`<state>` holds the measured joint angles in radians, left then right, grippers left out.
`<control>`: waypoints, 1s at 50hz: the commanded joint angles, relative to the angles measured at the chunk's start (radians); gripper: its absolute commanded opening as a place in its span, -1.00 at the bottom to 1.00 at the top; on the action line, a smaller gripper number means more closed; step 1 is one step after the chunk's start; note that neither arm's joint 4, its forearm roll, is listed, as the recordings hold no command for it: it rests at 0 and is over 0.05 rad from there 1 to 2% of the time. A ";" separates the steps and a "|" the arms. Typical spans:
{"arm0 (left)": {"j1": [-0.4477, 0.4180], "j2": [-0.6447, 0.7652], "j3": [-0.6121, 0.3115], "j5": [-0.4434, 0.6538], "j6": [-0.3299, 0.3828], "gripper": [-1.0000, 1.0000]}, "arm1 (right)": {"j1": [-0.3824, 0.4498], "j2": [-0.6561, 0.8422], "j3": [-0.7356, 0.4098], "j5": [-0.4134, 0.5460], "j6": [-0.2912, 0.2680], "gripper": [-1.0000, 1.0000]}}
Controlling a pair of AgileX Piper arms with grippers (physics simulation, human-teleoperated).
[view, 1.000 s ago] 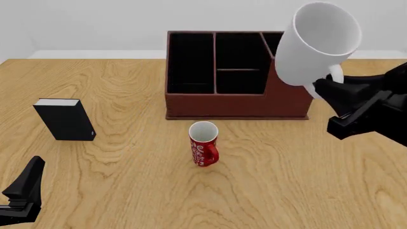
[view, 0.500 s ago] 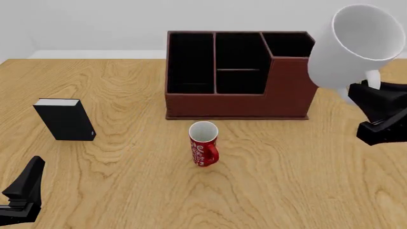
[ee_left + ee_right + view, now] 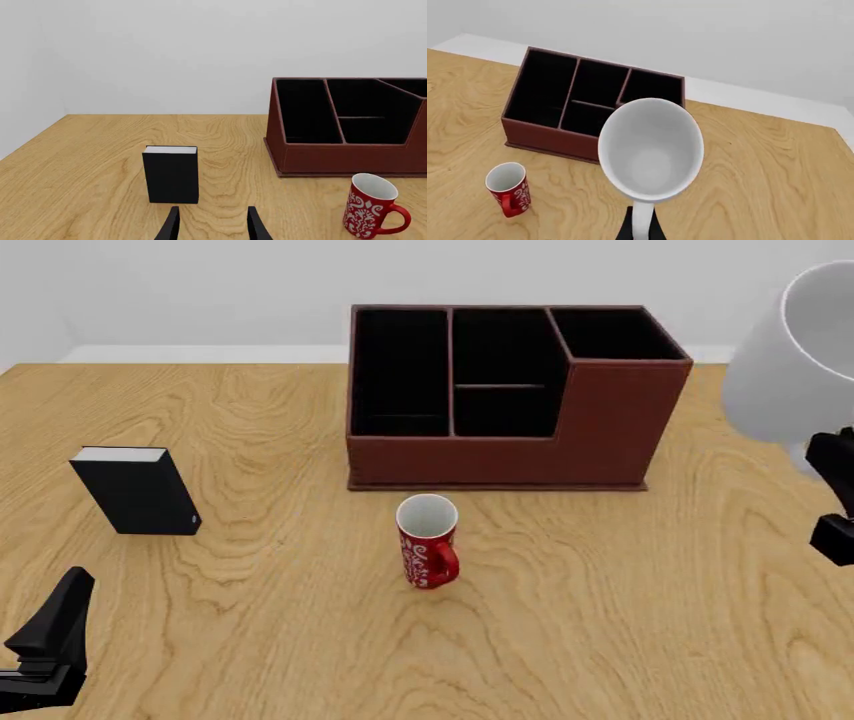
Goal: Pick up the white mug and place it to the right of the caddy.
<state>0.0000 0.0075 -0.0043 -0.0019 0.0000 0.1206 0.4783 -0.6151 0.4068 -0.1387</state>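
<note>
Right gripper (image 3: 639,231) is clamped on the handle of the white mug (image 3: 651,149), which we carry in the air, tilted, at the far right margin of the front view, beyond the caddy's (image 3: 507,400) right end. Left gripper (image 3: 209,225) hovers low near the table's near left corner, fingers slightly parted and empty.

Hazards, near to far:
- We hold the mug by its thin handle only. We judge that a quick descent or wrist roll could let it pivot or slip.
- Red mug (image 3: 429,540) stands in front of the caddy, well apart from our path.
- Drifting left during descent could strike the caddy's tall right wall.

Clearance: bare table (image 3: 774,170) lies right of the caddy. Its right edge is not visible, so we cannot tell the margin there.
</note>
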 commanded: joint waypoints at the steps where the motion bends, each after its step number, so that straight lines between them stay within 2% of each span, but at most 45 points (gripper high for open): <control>1: 0.000 0.000 0.000 0.000 0.000 1.00 | -0.078 -0.042 0.010 0.029 0.000 -1.00; 23: 0.000 0.000 0.000 0.000 0.000 1.00 | -0.215 -0.046 -0.037 0.058 -0.028 -1.00; 41: 0.000 0.000 0.000 0.000 0.000 1.00 | -0.284 0.031 -0.060 -0.007 -0.045 -1.00; 50: 0.000 0.000 0.000 0.000 0.000 1.00 | -0.290 0.101 -0.097 -0.046 -0.029 -1.00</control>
<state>0.0000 0.0075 -0.0043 -0.0019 0.0000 -0.1479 0.5205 -0.6742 0.3979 -0.1836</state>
